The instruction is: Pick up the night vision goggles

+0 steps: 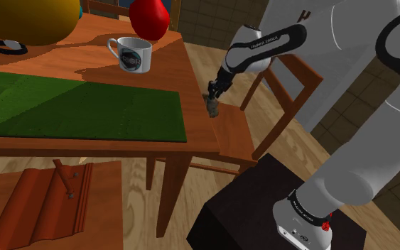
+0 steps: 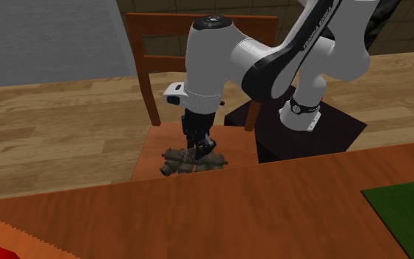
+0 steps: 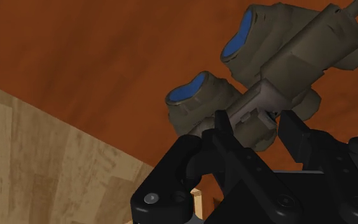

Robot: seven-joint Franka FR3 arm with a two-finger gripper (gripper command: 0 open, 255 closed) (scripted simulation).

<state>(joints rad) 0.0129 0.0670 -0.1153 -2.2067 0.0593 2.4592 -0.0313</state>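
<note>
The night vision goggles (image 3: 279, 51) are olive-drab with two blue lenses. They lie on the brown wooden chair seat (image 2: 148, 158), close to the table's edge. My black gripper (image 3: 257, 130) comes down on them from above, and its two fingers (image 3: 225, 130) clasp the narrow middle bridge between the two tubes. From the shoulder view the gripper (image 1: 213, 98) is low over the seat with the goggles (image 1: 214, 109) under it. In the second exterior view the goggles (image 2: 174, 159) stick out on both sides of the gripper (image 2: 198, 151). I cannot tell whether they still touch the seat.
A wooden table (image 1: 84, 145) stands against the chair, carrying a green mat (image 1: 77, 106), a white mug (image 1: 133, 54), a red object (image 1: 150, 18) and a yellow one (image 1: 20, 18). The chair back (image 2: 198, 26) rises beyond the gripper. My black stand (image 1: 262, 206) is on the wooden floor.
</note>
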